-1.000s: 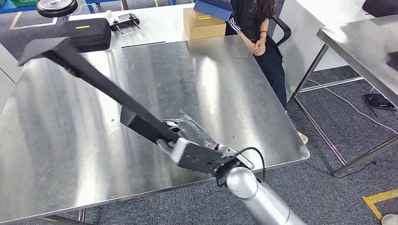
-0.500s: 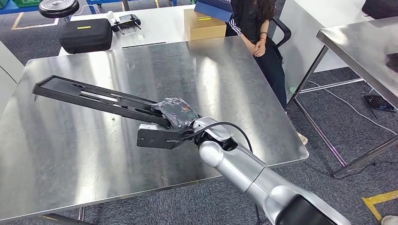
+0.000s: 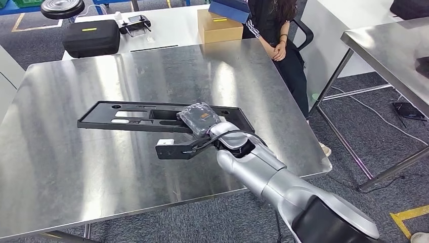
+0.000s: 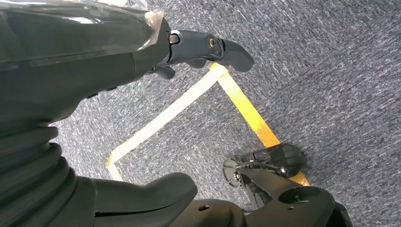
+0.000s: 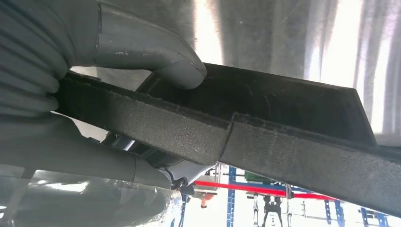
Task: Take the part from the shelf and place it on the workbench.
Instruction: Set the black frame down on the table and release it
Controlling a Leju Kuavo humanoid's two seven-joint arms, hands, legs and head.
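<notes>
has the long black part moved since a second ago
Yes. The black part, held by the right hand, has swung down from a steep tilt to nearly flat over the steel workbench, its far end now short of the black case.

Steel workbench (image 3: 76,167) is under the long black part (image 3: 126,115), which is held flat above its middle in the right hand's (image 3: 200,120) fingers; glare is hiding the far edge. White table (image 3: 172,30) beyond is holding a black case (image 3: 91,37) and a cardboard box (image 3: 218,28).

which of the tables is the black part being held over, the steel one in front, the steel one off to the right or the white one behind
The steel workbench in front: the right hand holds the long black part flat above its middle. The other steel table stands across the aisle; the white table carries cases and boxes.
</notes>
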